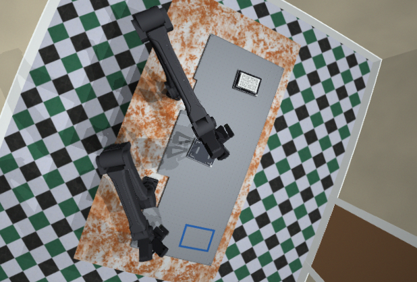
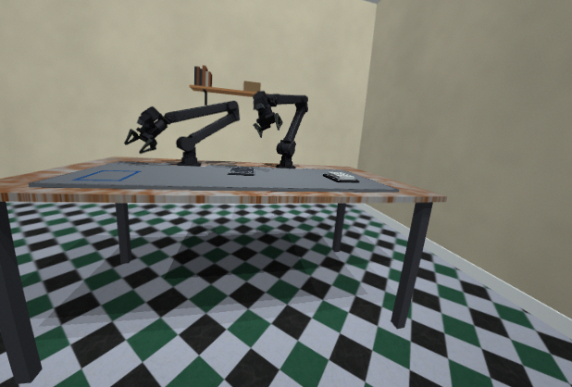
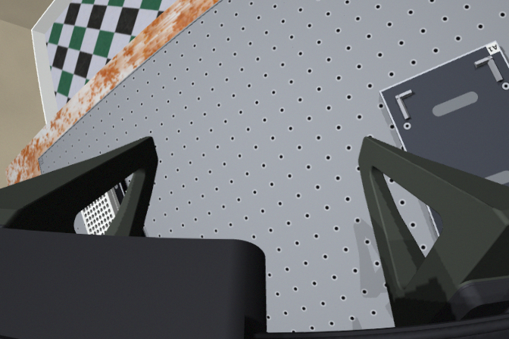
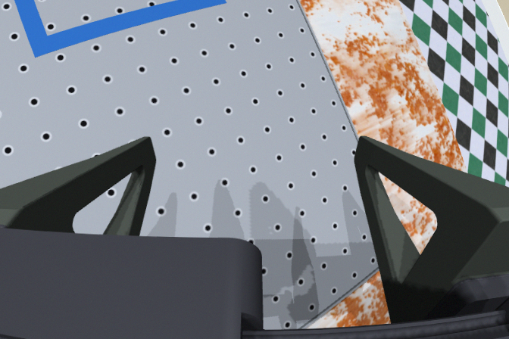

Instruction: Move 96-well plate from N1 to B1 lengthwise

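The white 96-well plate [image 1: 249, 83] [image 2: 341, 175] [image 3: 98, 215] sits in the dark nest N1; the left wrist view shows it partly, through an opening in a finger. My left gripper [image 1: 230, 143] [image 2: 271, 132] [image 3: 257, 148] is open and empty, high above the board beside the middle nest, well away from the plate. The blue taped outline B1 [image 1: 200, 227] [image 2: 131, 176] [image 4: 127, 20] has nothing in it. My right gripper [image 1: 166, 241] [image 2: 133, 147] [image 4: 254, 147] is open and empty, raised near the board's edge on the arms' side of B1.
An empty dark nest marked A1 [image 1: 199, 152] [image 2: 242, 170] [image 3: 435, 129] lies mid-board, between N1 and B1, partly under my left arm in the top view. The grey perforated board [image 1: 216, 191] [image 3: 254, 80] [image 4: 229, 93] lies on the rust-and-white table [image 1: 209, 9].
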